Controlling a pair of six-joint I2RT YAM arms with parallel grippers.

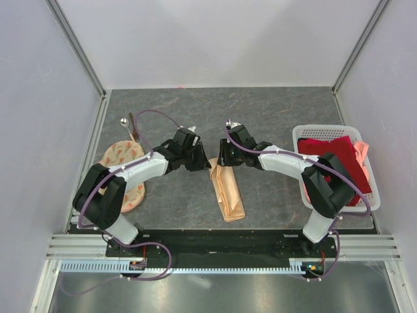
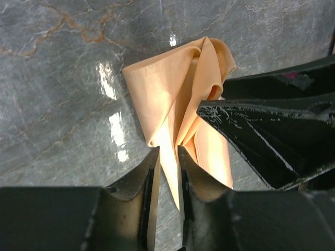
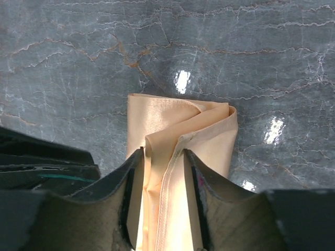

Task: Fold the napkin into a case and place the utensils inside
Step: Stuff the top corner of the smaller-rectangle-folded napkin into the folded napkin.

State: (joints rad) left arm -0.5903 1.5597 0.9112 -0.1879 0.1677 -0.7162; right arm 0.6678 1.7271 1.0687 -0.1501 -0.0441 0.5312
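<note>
The peach-orange napkin point(image 1: 226, 190), folded into a narrow oblong case, lies at the centre of the overhead frame, its far end puckered open. The silver spoon point(image 1: 124, 122) and dark brown stick point(image 1: 133, 126) lie together at upper left.

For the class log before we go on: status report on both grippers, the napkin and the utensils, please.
Left gripper and right gripper each partly open at the far end of the folded napkin. Utensils far-left, untouched. Nothing in the way.

Napkin point(image 1: 226, 191): plain peach-orange, slight sheen, no print. Table point(image 1: 260, 111): dark grey marbled, pale and rusty veins. Basket point(image 1: 313, 132) at right edge: white lattice; cloth point(image 1: 339, 153) inside dark red. Round cloth point(image 1: 120, 156) near left edge: cream, orange print, pink trim. Spoon point(image 1: 123, 122): silver.
</note>
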